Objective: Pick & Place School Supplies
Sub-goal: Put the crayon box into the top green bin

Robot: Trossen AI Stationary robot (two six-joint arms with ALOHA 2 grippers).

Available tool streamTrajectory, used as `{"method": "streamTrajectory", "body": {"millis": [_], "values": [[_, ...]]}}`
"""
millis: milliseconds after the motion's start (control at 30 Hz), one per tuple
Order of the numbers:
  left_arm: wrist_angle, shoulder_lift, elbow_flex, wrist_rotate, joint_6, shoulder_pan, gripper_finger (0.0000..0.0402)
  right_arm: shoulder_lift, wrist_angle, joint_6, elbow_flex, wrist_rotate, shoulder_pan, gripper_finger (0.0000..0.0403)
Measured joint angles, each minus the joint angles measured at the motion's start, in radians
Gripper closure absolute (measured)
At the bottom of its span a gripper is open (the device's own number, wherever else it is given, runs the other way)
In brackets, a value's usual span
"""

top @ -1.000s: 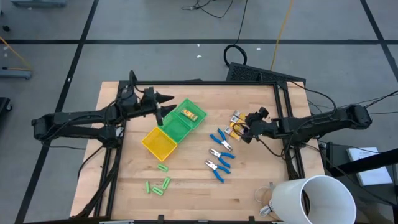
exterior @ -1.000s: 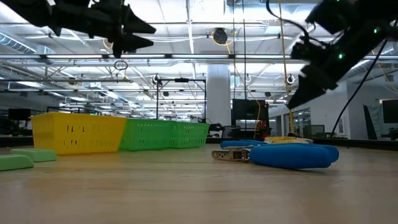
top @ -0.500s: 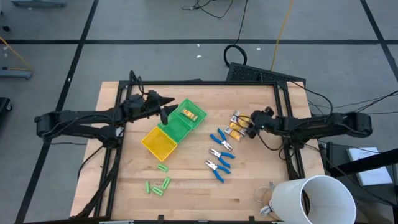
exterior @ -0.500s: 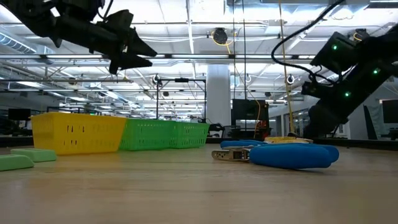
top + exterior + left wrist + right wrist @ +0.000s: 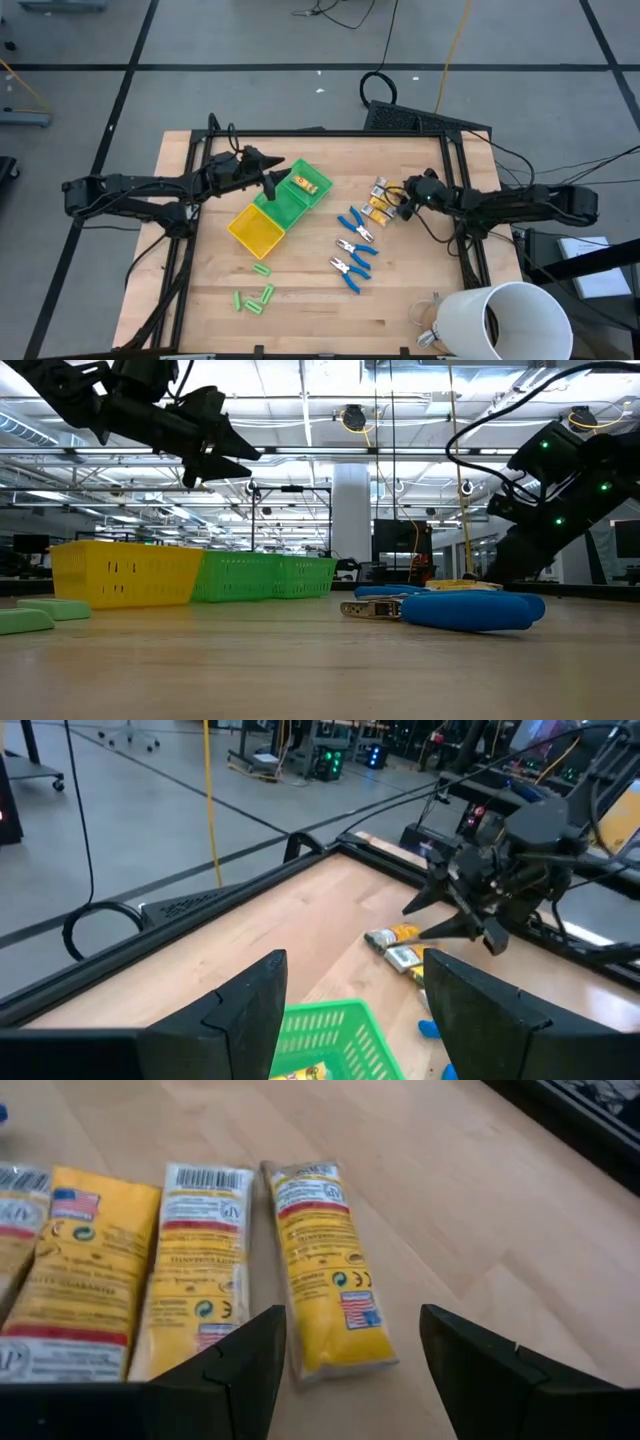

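Several yellow-orange packets [image 5: 380,200] lie flat on the table; the right wrist view shows them close up [image 5: 195,1260]. My right gripper [image 5: 401,199] is open and low over them, with its fingers on either side of the outermost packet [image 5: 328,1270]. Another yellow packet [image 5: 306,183] lies in the tray's green compartment [image 5: 283,205]. My left gripper [image 5: 270,176] is open and hangs above that compartment [image 5: 330,1035], holding nothing. Three blue-handled tools [image 5: 353,245] lie near the table's middle, and several light-green sticks [image 5: 256,296] lie toward the near edge.
The tray's yellow compartment [image 5: 255,229] adjoins the green one on the near-left side. A big white cup [image 5: 500,320] stands at the near right corner. A black frame rail [image 5: 455,190] runs along the table's right side under the right arm. Bare wood lies between tools and sticks.
My right gripper has come down from well above the table to just over the yellow packets and has shifted slightly toward the far edge. My left gripper has moved a little toward the right, farther over the green compartment. No item has moved.
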Motion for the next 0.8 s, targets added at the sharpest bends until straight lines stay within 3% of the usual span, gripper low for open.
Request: {"method": "streamTrajectory", "body": {"millis": [233, 500, 800], "values": [[-0.001, 0.000, 0.000, 0.000, -0.006, 0.000, 0.0172, 0.068, 0.032, -0.075, 0.000, -0.102, -0.080, 0.0181], [0.003, 0.000, 0.000, 0.002, -0.047, 0.000, 0.0188, 0.179, 0.166, -0.103, 0.001, -0.151, -0.085, 0.0184], [0.003, 0.000, 0.000, 0.002, -0.047, 0.000, 0.0204, 0.198, 0.156, -0.014, 0.002, -0.206, -0.081, 0.0242]]}}
